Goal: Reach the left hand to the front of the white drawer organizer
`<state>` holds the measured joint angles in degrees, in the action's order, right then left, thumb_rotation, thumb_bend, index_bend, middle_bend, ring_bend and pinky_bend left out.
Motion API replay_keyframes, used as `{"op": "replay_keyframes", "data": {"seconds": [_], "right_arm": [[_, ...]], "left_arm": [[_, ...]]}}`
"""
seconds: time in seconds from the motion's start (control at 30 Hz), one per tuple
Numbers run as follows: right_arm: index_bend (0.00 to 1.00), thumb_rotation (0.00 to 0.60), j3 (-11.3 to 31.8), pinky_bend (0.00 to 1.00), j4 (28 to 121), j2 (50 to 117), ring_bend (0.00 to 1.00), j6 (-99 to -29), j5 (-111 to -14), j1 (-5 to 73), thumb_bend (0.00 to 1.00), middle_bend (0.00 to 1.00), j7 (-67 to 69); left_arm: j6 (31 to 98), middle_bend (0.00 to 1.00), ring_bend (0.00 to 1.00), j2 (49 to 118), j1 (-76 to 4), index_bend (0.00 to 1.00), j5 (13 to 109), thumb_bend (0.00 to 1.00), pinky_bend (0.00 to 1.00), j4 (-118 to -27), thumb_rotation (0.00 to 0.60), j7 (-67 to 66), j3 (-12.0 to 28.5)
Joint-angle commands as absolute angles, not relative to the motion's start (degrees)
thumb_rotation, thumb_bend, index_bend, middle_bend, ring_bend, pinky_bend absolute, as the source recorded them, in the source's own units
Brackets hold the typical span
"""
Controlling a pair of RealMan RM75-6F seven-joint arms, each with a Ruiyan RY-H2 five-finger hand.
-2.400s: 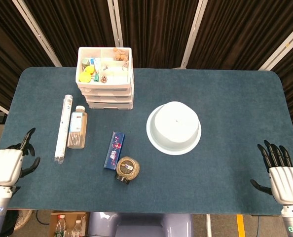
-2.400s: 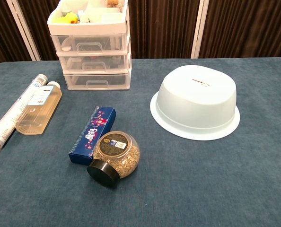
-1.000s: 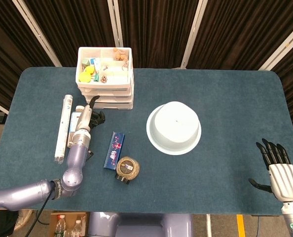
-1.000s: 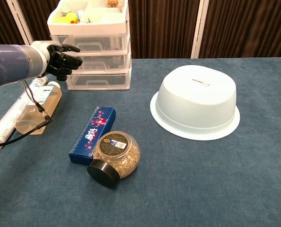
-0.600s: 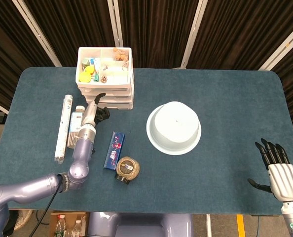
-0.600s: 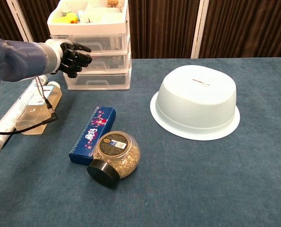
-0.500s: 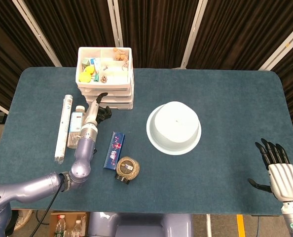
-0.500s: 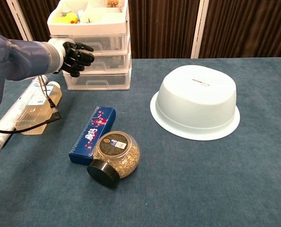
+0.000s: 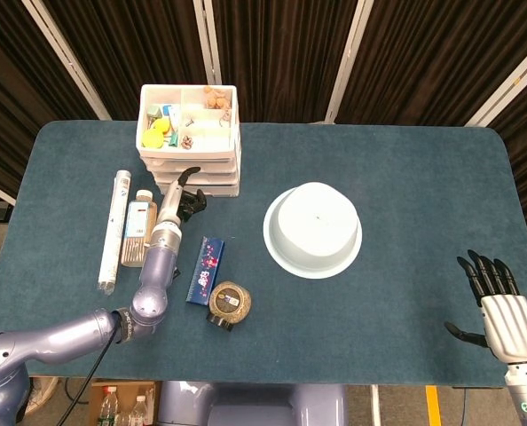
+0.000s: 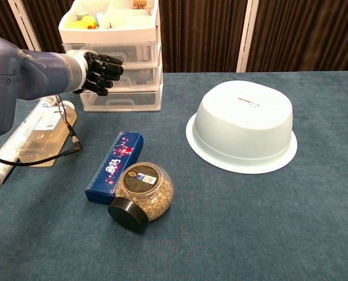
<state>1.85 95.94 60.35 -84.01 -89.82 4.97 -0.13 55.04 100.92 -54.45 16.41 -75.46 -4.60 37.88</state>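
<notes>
Table [image 9: 423, 177]: blue-green cloth top, carrying all items below; the head view takes in its whole outline, the chest view leaves out the near edge.

White basin [image 9: 312, 229] [image 10: 243, 126]: upturned, rim down, right of centre, well apart from everything else.

White drawer organizer [image 9: 189, 140] [image 10: 116, 52]: far left portion of the table. The head view shows its open top tray with small mixed objects in compartments; the chest view shows instead three clear drawer fronts with handles, stacked.

Left hand [image 9: 184, 197] [image 10: 102, 72]: held directly before the organizer's drawer fronts, at about the middle drawer, dark fingers [image 10: 112, 65] spread apart and gripping nothing. Whether the fingertips touch the drawer cannot be told.

Right hand [image 9: 497, 311]: seen only in the head view, at the table's near right corner, fingers apart and empty.

White roll [image 9: 113, 232] [image 10: 19, 140]: lying lengthwise at the far left edge.

Bottle [image 9: 138, 229] [image 10: 48, 133]: pale amber liquid, lying just beside the roll.

Blue box [image 9: 206, 271] [image 10: 114, 165]: long, flat on the table; lettering on top legible as a pattern only.

Jar [image 9: 230, 303] [image 10: 140, 195]: on its side, touching the blue box; the chest view shows its black lid and seed-like contents.
</notes>
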Motion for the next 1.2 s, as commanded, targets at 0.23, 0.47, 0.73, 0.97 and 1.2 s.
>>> {"op": "replay_keyframes", "data": {"seconds": [0.23, 0.47, 0.73, 0.97, 1.2], "right_arm": [[0.00, 0.600, 1.8, 0.00, 96.2, 60.3, 0.00, -83.9, -89.9, 5.0, 0.12, 0.00, 0.4], [0.00, 0.600, 1.7, 0.00, 96.2, 60.2, 0.00, -84.4, -90.3, 5.0, 0.12, 0.00, 0.7], [0.00, 0.600, 1.6, 0.00, 96.3, 60.2, 0.00, -84.4, -90.3, 4.9, 0.12, 0.00, 0.7], [0.00, 0.600, 1.5, 0.00, 96.4, 60.2, 0.00, -84.4, -90.3, 4.8, 0.12, 0.00, 0.6], [0.00, 0.600, 1.4, 0.00, 96.5, 60.3, 0.00, -84.1, -90.3, 4.9, 0.12, 0.00, 0.4]], "left_arm": [[53.5, 1.00, 0.95, 101.7, -55.9, 0.20, 16.1, 0.71, 0.89, -74.2, 0.600, -4.4, 38.2], [53.9, 1.00, 0.95, 101.1, -55.1, 0.24, 15.4, 0.72, 0.89, -75.2, 0.600, -5.2, 36.8], [54.3, 1.00, 0.95, 98.3, -52.2, 0.25, 16.9, 0.72, 0.89, -80.2, 0.600, -5.1, 34.7], [55.6, 1.00, 0.95, 94.9, -49.2, 0.27, 21.5, 0.72, 0.89, -86.3, 0.600, -4.8, 32.4], [65.4, 1.00, 0.95, 92.3, -48.0, 0.25, 41.8, 0.74, 0.89, -86.9, 0.600, -11.0, 24.7]]}}
